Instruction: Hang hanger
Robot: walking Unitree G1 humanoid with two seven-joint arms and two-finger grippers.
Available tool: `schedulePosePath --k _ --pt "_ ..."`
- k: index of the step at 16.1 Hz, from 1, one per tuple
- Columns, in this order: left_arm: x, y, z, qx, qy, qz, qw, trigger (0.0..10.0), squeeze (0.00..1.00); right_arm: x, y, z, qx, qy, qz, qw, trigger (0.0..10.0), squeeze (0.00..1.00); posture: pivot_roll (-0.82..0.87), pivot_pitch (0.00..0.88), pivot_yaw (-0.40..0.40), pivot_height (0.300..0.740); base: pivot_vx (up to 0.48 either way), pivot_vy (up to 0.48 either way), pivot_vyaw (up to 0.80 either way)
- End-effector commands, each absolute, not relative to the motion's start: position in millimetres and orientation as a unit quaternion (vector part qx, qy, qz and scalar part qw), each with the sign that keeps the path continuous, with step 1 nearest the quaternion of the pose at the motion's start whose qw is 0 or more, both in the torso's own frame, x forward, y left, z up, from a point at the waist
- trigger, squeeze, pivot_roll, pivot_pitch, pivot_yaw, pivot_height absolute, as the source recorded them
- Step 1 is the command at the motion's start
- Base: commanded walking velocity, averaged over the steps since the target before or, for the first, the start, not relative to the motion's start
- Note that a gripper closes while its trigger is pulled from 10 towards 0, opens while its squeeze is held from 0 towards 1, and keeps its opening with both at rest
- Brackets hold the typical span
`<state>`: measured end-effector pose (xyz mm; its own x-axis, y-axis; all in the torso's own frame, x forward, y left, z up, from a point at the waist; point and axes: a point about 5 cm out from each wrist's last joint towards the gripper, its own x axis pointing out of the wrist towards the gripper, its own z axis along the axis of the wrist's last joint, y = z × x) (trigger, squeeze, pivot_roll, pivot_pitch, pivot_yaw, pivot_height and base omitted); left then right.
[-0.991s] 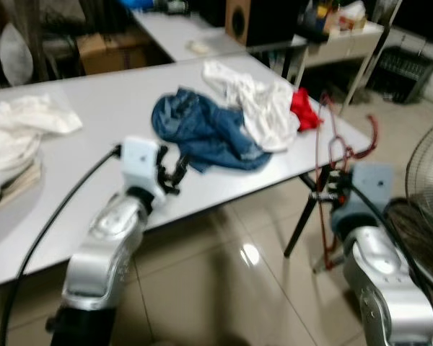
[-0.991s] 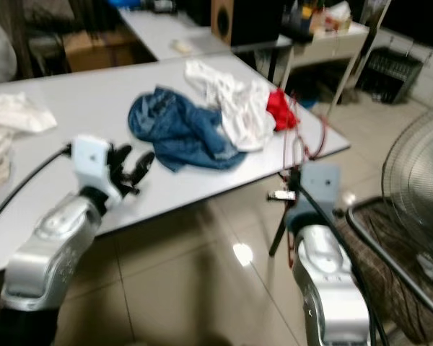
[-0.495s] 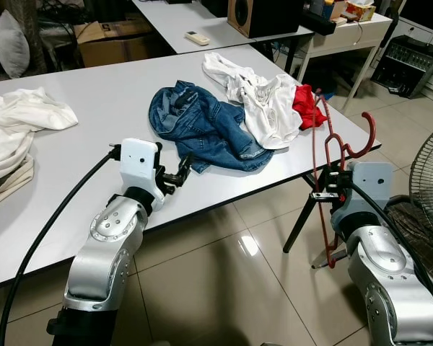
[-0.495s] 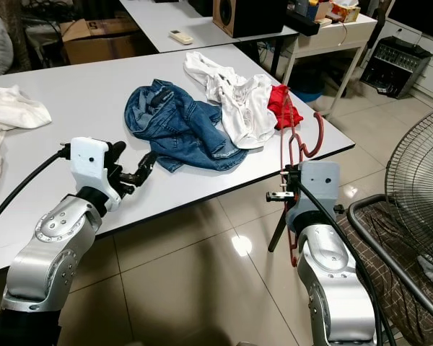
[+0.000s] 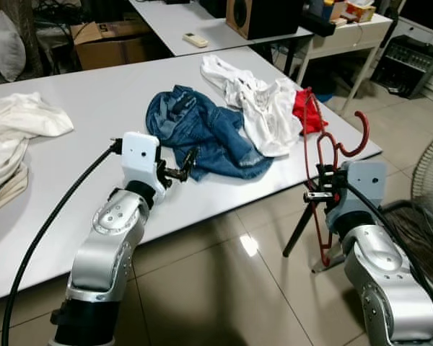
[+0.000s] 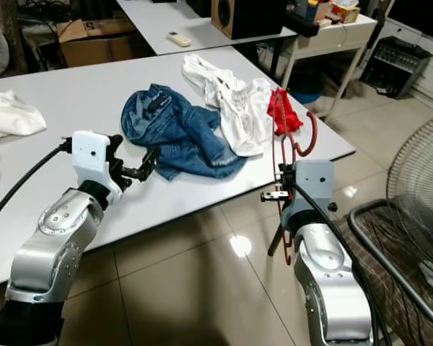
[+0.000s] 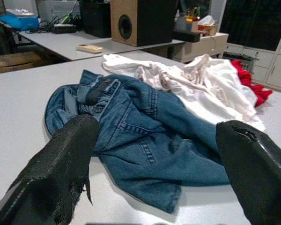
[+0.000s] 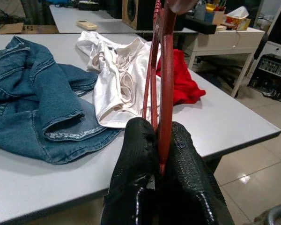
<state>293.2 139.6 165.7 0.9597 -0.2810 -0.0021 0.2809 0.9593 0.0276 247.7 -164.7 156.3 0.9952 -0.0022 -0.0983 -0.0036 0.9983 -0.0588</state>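
Red hanger (image 5: 320, 176) upright off the table's near right corner, hook up, clamped in the right gripper (image 8: 160, 140). The right wrist view shows what the head views blur: both black fingers (image 8: 136, 154) pinched tight on the thin red frame. Left gripper (image 7: 154, 159) spread wide, holding nothing, low over the grey table (image 5: 94, 122), aimed at the blue jeans (image 5: 202, 133). White garment (image 5: 256, 108) and red cloth (image 5: 308, 112) lie beyond (touching each other). Versus half a second ago: hanger sits slightly further left in frame, left gripper nearer the jeans.
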Motion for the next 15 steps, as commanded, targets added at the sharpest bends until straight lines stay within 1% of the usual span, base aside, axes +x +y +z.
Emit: schedulePosePath --k 1,7,8,11,15 --pt "295 141 168 0.016 -0.008 -0.139 0.99 10.0 1.0 250 -165 159 -0.028 0.044 0.005 0.999 10.0 0.0 -0.01 0.025 -0.019 0.74 0.345 0.0 0.0" --pt "295 137 167 0.016 -0.008 -0.157 0.987 10.0 1.0 249 -162 159 -0.019 0.043 0.004 0.999 10.0 0.0 -0.02 0.021 -0.009 0.74 0.346 0.0 0.0" --pt "295 134 167 0.014 -0.008 -0.163 0.986 10.0 1.0 248 -161 159 -0.009 0.044 0.004 0.999 10.0 0.0 -0.02 0.018 -0.01 0.74 0.341 0.0 -0.77" --pt "291 126 165 0.012 -0.007 -0.185 0.983 10.0 1.0 244 -163 158 -0.013 0.044 0.0 0.999 10.0 0.0 -0.02 0.02 -0.011 0.74 0.344 0.0 -0.77" --pt "289 123 164 0.015 -0.005 -0.201 0.979 10.0 1.0 241 -163 157 -0.011 0.046 -0.001 0.999 10.0 0.0 -0.02 0.024 -0.01 0.74 0.337 0.0 -0.77"
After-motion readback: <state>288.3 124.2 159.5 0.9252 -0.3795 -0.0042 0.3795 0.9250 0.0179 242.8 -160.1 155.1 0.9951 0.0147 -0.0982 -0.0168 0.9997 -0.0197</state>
